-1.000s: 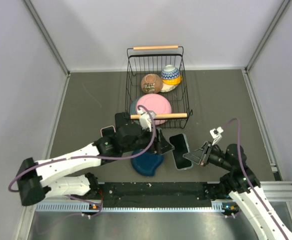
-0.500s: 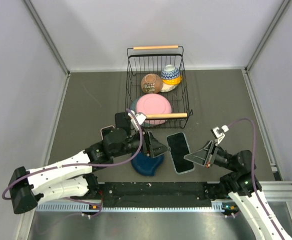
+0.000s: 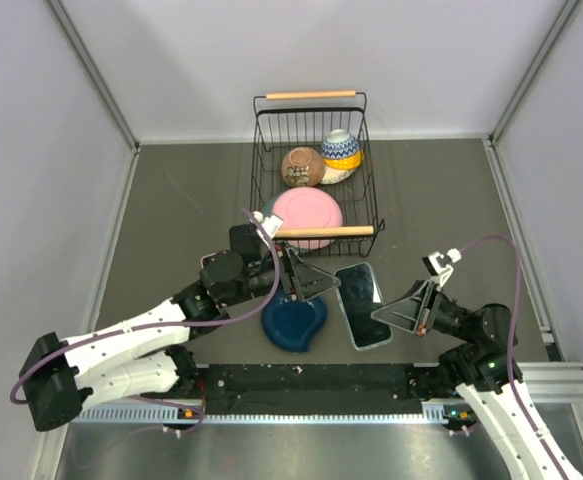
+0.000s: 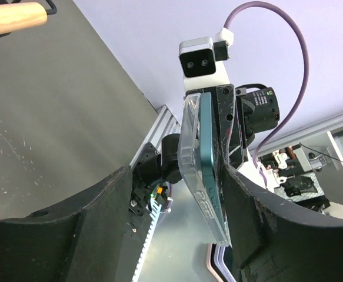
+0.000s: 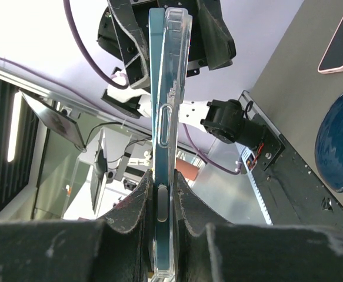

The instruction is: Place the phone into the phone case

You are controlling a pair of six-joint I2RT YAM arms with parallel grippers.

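My right gripper (image 5: 163,194) pinches phone (image 5: 155,88) and case (image 5: 174,88). My left gripper (image 4: 177,182), spread at their far end, could shove the phone crooked and unseat it.

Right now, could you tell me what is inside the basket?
A pink plate, a brown bowl and a blue-patterned bowl; a yellow bowl, a white dish and a blue-grey plate show under them.
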